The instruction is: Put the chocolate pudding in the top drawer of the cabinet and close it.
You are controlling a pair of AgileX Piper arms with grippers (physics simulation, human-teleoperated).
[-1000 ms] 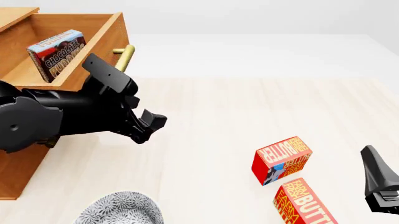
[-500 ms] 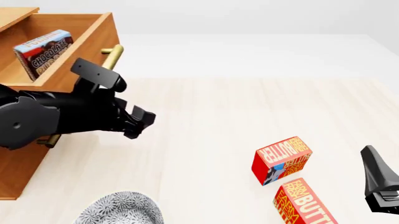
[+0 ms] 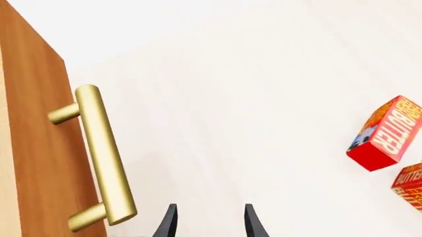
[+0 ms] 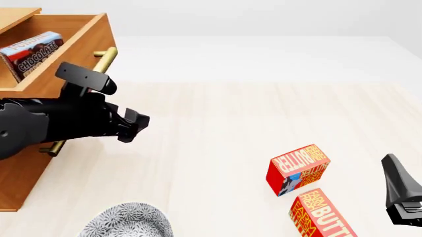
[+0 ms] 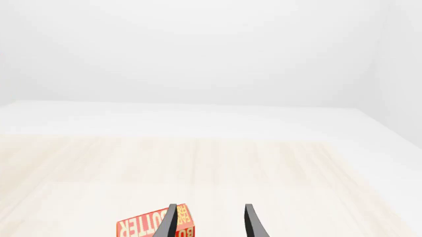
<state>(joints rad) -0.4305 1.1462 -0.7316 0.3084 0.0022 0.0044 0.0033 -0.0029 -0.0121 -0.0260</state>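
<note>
Both jaws stand parted and empty: left gripper beside the cabinet, right gripper at four o'clock. Top drawer, at ten o'clock, is part open with the chocolate pudding inside. Risk: the arm slips off the handle, leaving it ajar.
</note>
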